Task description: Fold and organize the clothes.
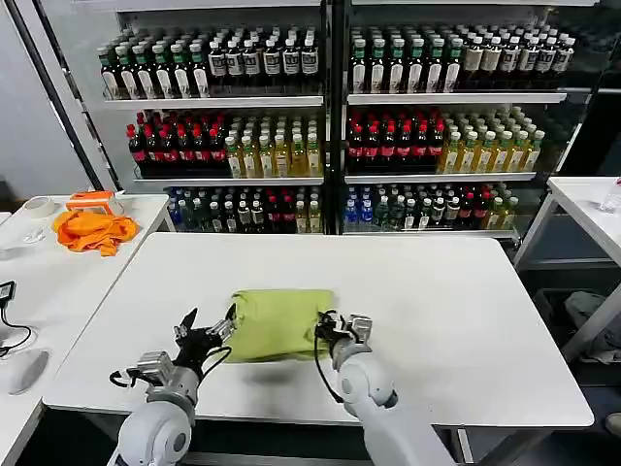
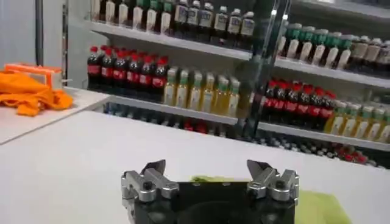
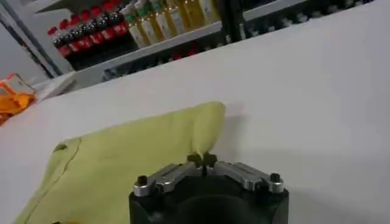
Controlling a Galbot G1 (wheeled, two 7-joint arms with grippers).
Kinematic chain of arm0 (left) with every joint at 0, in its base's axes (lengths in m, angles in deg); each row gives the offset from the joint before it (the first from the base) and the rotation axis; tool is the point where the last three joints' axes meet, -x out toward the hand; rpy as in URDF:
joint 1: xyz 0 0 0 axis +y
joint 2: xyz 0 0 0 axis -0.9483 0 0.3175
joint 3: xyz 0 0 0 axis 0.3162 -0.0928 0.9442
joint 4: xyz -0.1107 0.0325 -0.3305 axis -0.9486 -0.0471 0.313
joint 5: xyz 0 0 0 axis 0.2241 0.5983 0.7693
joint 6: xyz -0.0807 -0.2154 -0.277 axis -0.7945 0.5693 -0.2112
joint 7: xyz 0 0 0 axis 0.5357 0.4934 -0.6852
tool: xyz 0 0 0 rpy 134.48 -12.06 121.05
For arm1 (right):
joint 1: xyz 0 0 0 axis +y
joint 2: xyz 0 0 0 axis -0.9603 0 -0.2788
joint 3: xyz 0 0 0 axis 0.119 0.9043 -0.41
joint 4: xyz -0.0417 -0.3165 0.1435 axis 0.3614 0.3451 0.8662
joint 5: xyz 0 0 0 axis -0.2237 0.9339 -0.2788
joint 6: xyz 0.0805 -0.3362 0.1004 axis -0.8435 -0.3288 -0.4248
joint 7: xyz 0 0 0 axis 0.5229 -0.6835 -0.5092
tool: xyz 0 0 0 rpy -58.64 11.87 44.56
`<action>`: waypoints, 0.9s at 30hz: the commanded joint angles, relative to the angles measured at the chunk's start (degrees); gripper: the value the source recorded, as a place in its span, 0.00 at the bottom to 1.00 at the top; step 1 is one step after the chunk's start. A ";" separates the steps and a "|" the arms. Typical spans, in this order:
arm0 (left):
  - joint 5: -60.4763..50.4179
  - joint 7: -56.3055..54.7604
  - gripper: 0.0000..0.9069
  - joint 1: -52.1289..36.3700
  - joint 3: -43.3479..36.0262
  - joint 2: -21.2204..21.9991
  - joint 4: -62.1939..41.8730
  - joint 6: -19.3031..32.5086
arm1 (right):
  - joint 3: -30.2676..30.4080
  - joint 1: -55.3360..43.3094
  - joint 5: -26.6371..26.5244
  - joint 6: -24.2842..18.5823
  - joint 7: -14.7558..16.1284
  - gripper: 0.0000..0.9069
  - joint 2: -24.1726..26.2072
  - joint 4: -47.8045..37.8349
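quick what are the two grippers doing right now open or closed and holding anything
Left gripper: jaws open, holding nothing, beside the T-shirt's left edge.
Right gripper: jaws shut on the T-shirt's right edge.

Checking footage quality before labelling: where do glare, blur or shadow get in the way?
Head view: sharp; glass cooler doors show glare streaks, and the T-shirt casts a soft shadow on the white table. Left wrist view: bottles slightly soft, open left claw crisp. Right wrist view: shelves blurred, right claw pinching the shirt edge in focus.
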 commanded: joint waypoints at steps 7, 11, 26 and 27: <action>-0.10 0.39 1.00 -1.64 -1.04 0.50 -0.39 -0.07 | -6.43 4.10 1.60 -0.29 3.23 0.00 13.99 6.87; -0.13 0.58 1.00 -1.62 -1.24 0.45 -0.46 -0.06 | -6.98 4.54 3.75 0.57 4.77 0.00 15.53 7.99; -4.14 2.11 1.00 -0.96 -2.19 -0.07 1.07 1.06 | -8.80 10.51 24.44 -16.46 12.14 1.00 16.29 13.29; -4.45 2.28 1.00 -0.82 -2.22 -0.06 1.36 1.20 | -9.24 11.31 24.60 -17.01 12.18 1.00 16.47 13.96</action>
